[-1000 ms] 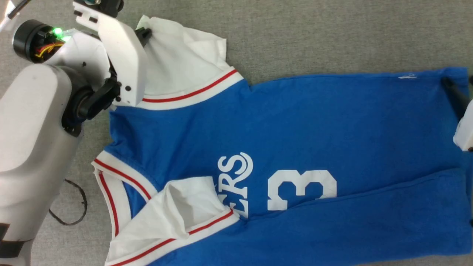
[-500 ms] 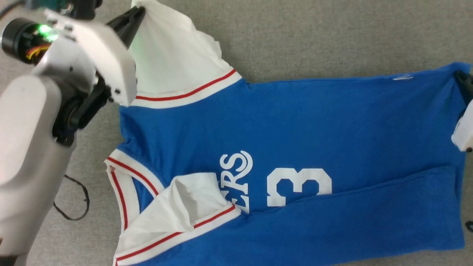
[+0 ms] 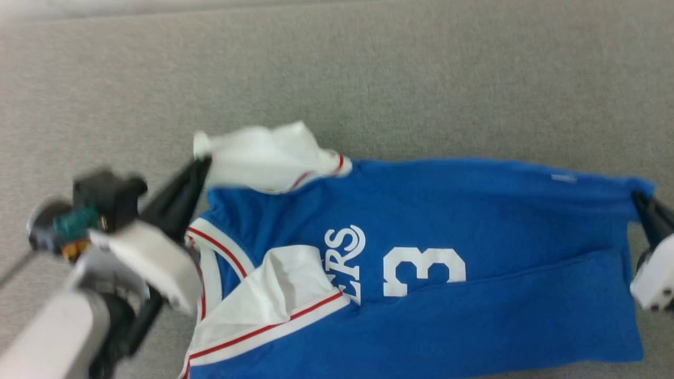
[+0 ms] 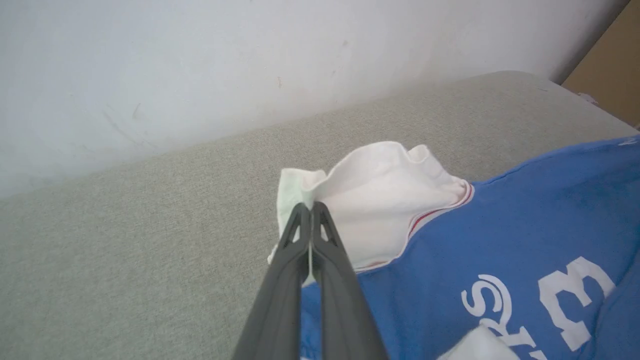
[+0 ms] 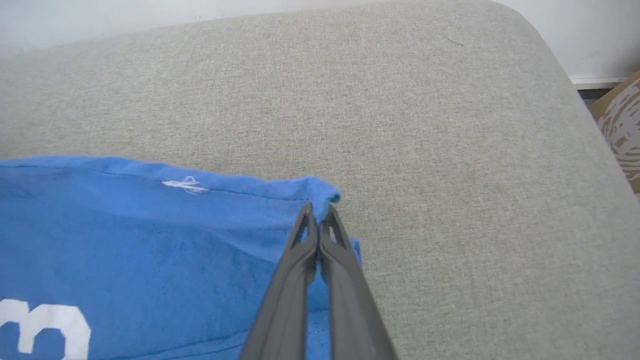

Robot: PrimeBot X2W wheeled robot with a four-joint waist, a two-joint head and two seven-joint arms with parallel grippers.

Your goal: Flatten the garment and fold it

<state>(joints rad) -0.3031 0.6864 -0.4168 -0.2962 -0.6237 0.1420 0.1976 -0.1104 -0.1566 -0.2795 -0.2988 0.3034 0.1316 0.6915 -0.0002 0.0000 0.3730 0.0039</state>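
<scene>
Pale forearm [image 3: 42, 337], white wrist cover [image 3: 152, 263], long dark tapered jaws.

Soft, bright, even light leaves faint shadows under the edges of the garment [image 3: 474, 221]; motion blur smears the head view, worst over the left arm [image 3: 147, 258], while both wrist views are crisp.

Blue garment [image 3: 474, 210], white sleeves, red-striped trim
</scene>
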